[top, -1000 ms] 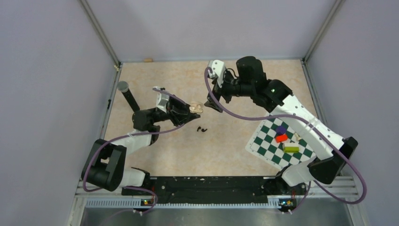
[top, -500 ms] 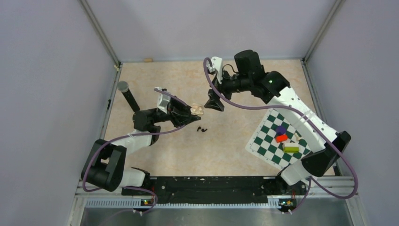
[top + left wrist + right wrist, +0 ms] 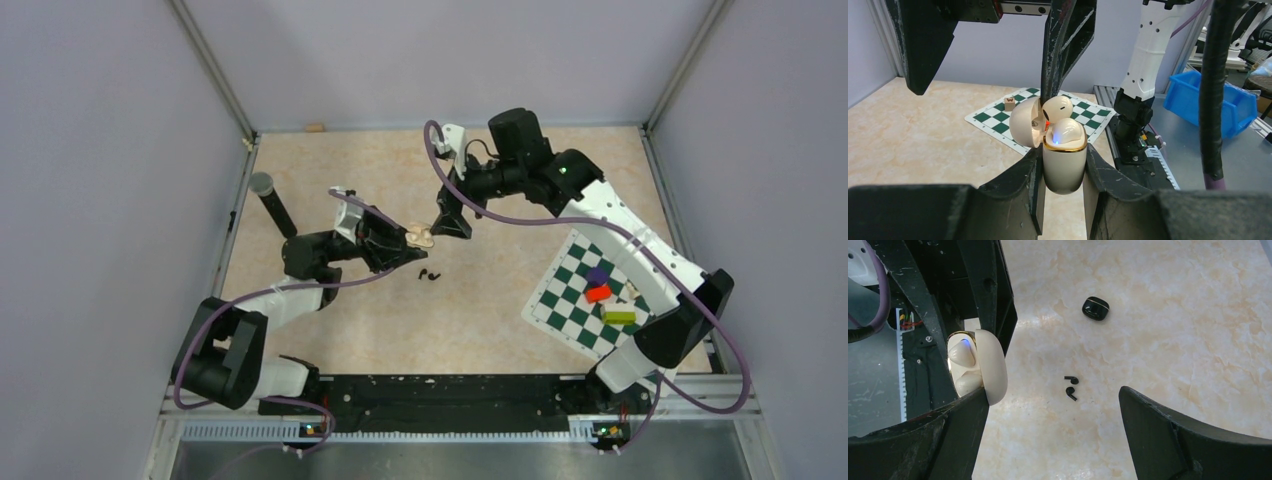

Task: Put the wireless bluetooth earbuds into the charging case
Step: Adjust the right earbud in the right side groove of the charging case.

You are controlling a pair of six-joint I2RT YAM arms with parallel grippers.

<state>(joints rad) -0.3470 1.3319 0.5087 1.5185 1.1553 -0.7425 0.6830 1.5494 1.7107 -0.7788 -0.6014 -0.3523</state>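
1. L gripper (image 3: 1063, 161) is clamped narrow on the body of a cream case (image 3: 1063, 172). Its lid is hinged open w/ two cream buds (image 3: 1068, 132) inside; one sits higher, poss. not fully seated. R gripper (image 3: 1054, 405) has jaws wide and empty, just beside that lid.
2. Black earbuds (image 3: 1071, 393) lie loose on the table (image 3: 1173, 315), close together, showing between the R fingers in the wrist view. Judged v. light, rigid and glossy, so slippery and apt to flick away. Best pinched by fingertips across the bulb end.
3. Black charging case (image 3: 1095, 307) sits on the table, apart from the buds, apparently shut. Smooth pebble, likely to slide. Grip low on the sides, leaving the lid free.
4. Checker mat (image 3: 560, 310) w/ blocks lies well apart, R side.
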